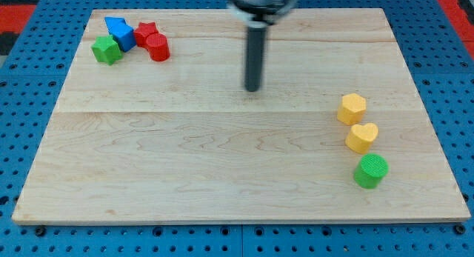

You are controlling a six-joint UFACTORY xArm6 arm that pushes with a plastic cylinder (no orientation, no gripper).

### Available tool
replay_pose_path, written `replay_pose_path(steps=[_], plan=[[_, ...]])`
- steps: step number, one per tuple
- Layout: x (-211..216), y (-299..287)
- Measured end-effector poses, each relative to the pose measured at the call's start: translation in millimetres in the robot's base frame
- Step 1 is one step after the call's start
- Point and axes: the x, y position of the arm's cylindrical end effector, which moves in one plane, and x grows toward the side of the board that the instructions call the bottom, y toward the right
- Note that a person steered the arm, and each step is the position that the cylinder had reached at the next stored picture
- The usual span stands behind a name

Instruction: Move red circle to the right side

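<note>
Now my tip [253, 89] stands free, well to the view's right of the red circle [158, 47], touching nothing.

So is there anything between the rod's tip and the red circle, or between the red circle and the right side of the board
Nothing visible blocks either path. My tip stands on bare wood to the view's right of the red circle, with open board between them. The yellow hexagon, yellow heart and green circle sit lower, near the right edge.
</note>
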Motion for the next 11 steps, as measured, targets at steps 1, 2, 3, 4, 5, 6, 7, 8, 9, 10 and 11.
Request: replay_pose_path(steps=[1,2,3,4,5,6,7,8,9,10,11], plan=[[-6,-98],[-37,-135],[-66,-157],[-92,-140],[-95,-91],[-108,-66],[-137,-106],[-150,-64],[-136,15],[-135,55],[-135,65]])
